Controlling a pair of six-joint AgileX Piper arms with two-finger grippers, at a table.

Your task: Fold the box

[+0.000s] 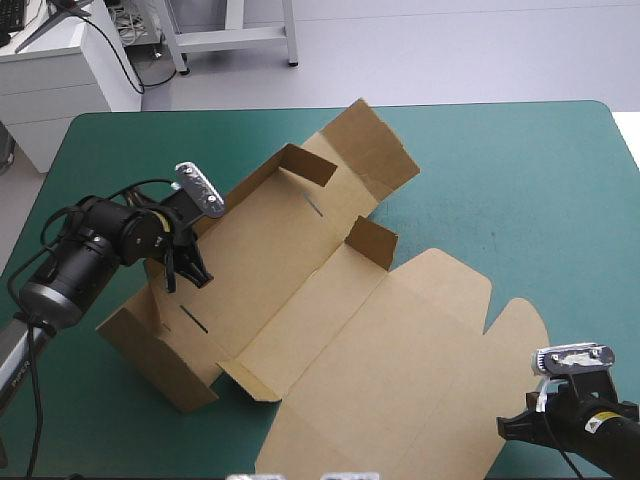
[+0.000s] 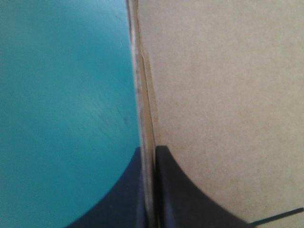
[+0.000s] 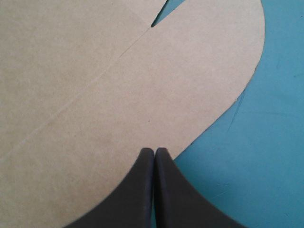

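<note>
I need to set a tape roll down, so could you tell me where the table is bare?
Widest: the far right of the table, between the box and the right edge. Smaller: the near left corner. Crowded around the left end effector and the right end effector.

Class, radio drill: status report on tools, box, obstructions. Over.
Left tool shut on the box wall. Right tool shut, over the rounded flap edge. Some walls raised, lid flat. Nothing in the way.

Teal-green table cover (image 1: pixel 520 180), pale grey floor (image 1: pixel 450 50) beyond its far edge, white cabinet (image 1: pixel 50 80) past the far left corner
</note>
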